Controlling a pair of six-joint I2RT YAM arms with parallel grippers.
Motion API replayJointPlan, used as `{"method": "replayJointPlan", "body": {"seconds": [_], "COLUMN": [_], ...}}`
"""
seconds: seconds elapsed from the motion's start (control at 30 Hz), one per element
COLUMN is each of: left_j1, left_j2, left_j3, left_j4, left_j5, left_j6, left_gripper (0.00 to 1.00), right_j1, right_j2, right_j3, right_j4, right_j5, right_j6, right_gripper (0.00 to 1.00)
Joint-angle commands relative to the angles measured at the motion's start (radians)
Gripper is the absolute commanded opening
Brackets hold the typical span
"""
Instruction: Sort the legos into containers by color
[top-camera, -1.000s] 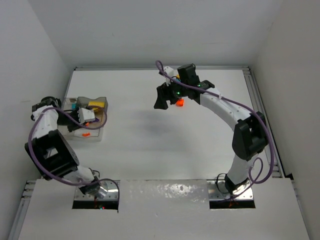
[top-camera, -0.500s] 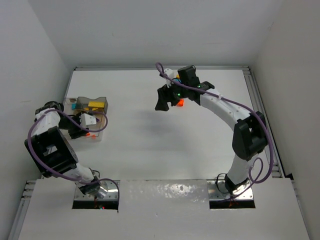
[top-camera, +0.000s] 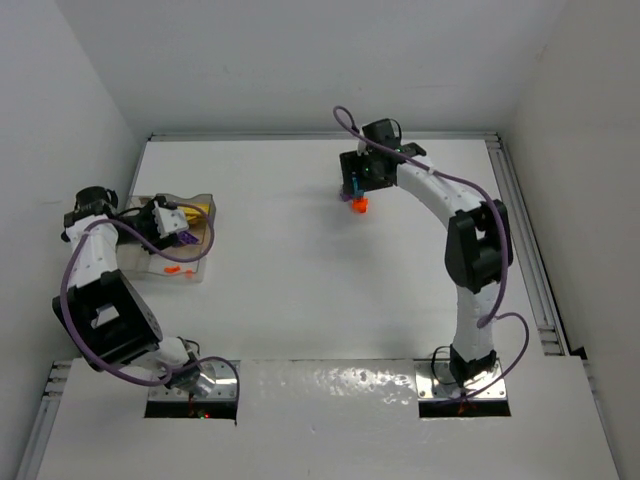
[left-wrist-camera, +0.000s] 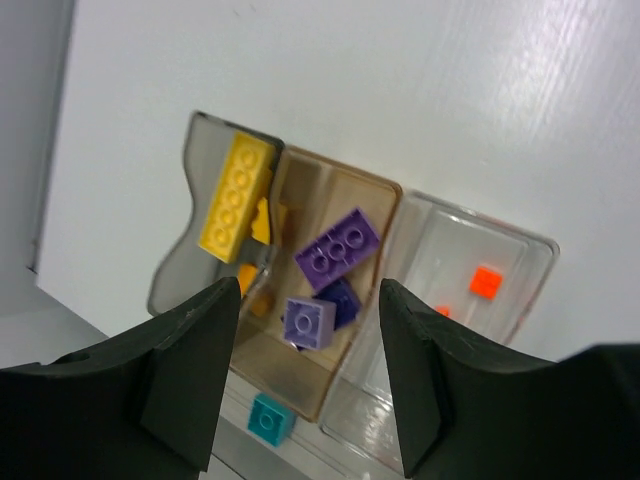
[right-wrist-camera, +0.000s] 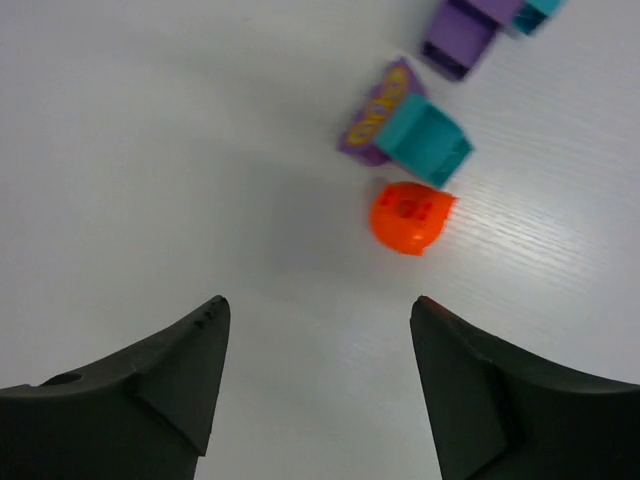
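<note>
Tray (left-wrist-camera: 180, 270) of bins near the left edge of the tabletop (top-camera: 300, 290): long yellow brick (left-wrist-camera: 236, 197) in the grey-walled bin, purple bricks (left-wrist-camera: 338, 250) in the tan one, small orange brick (left-wrist-camera: 486, 281) in the clear one. Above these, left tool (left-wrist-camera: 308, 360), partly open and empty. Well apart, far across the tabletop, loose legos (top-camera: 357, 204): orange rounded piece (right-wrist-camera: 410, 217) just beside teal brick (right-wrist-camera: 425, 140) (purple printed brick (right-wrist-camera: 378, 112) against its other side). Close by them, right tool (right-wrist-camera: 320, 370), open wider, gripping nothing.
</note>
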Motion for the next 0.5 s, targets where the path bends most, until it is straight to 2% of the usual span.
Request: {"method": "replayJointPlan", "body": {"seconds": [0.0,0.07,0.2,0.23,0.33,0.47], "left_j1": [-0.021,-0.024,-0.025,-0.025,-0.025,-0.027], "left_j2": [-0.039,-0.050,-0.055,-0.053,-0.053,-0.056], "left_j3": [0.018,0.006,0.004,0.006,0.014,0.023], "left_j4": [0.002,-0.001,-0.006,-0.003,0.013,0.022], "left_j5": [0.138,0.155,0.171,0.174,0.183,0.191], "left_j6": [-0.052,-0.063,-0.071,-0.075,-0.092,-0.103], "left_gripper": [0.56,0.56,0.56,0.56,0.56,0.56], "right_j1": [-0.007,-0.007,-0.007,-0.007,-0.007,-0.007], "right_j2": [0.078,0.092,0.128,0.134,0.142,0.187], "right_j3": [0.048,0.010,-0.085,-0.098,-0.151,-0.139], "right_j4": [-0.113,-0.081,0.014,0.056,0.164,0.214], "right_j5": [0.217,0.239,0.255,0.255,0.246,0.291], "right_j6": [0.103,0.114,0.097,0.097,0.097,0.117], "right_gripper": [0.73,0.72,0.49,0.47,0.44,0.44]}}
